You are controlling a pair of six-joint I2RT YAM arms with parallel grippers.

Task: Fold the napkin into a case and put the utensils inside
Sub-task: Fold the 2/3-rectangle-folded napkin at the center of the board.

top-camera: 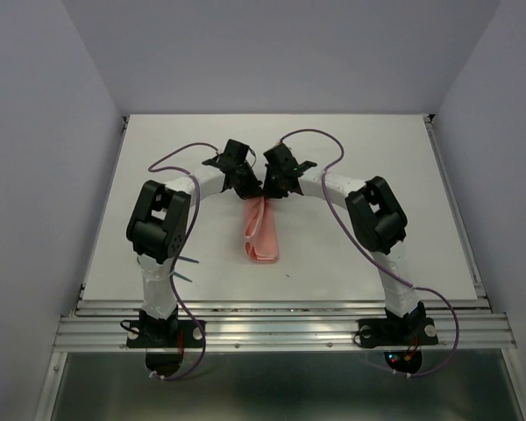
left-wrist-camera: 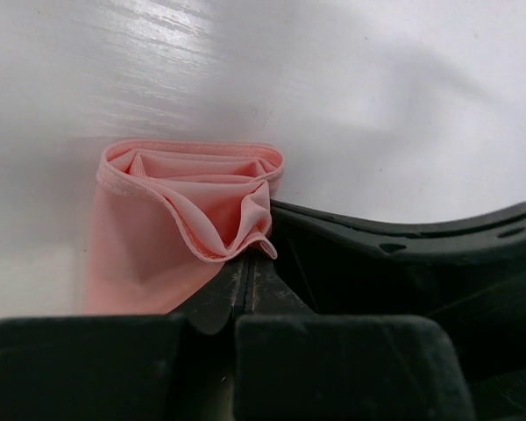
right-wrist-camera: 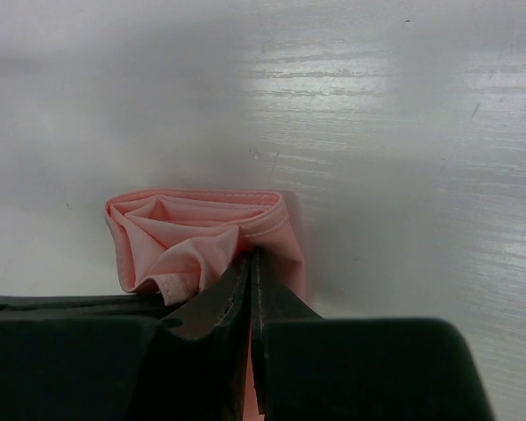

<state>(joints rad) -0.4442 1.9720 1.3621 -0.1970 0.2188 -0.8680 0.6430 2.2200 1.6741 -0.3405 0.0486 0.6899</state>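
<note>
**Hidden and too small**

From above, the far end of the napkin point(top-camera: 262, 237) vanishes beneath the left gripper point(top-camera: 250, 193) and right gripper point(top-camera: 267, 195). The utensils point(top-camera: 190, 267) (thin teal slivers) sit mostly behind the left arm point(top-camera: 160, 230), too small to count.

Nothing legible in any view (no lettering, label, brand mark, number or sign sharp enough to read)
</note>
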